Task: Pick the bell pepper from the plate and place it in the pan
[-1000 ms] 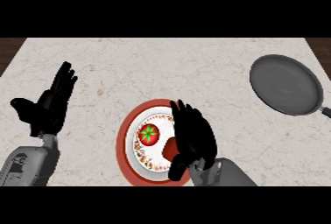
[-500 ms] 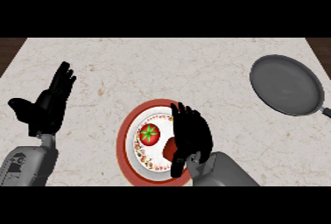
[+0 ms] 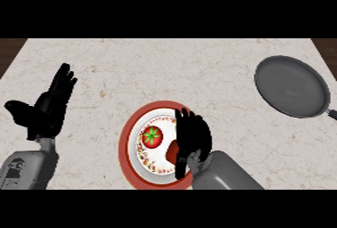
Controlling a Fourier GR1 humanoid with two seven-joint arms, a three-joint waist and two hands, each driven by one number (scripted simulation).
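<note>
Marble counter [image 3: 197,71]; right robot hand [image 3: 191,136] beside bell pepper [image 3: 152,136].

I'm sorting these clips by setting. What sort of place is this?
Most likely a kitchen counter: a pale marbled counter top carries a grey pan and a red-rimmed plate with a red bell pepper.

**Right hand over the plate, pepper beside it**

The red bell pepper [image 3: 152,136] sits on the red-rimmed plate [image 3: 126,133]. The right hand [image 3: 191,138], fingers straight, hovers just beside it. The left hand [image 3: 46,109] rests open at left. The pan [image 3: 291,87] lies well apart on the bench [image 3: 164,67].
</note>
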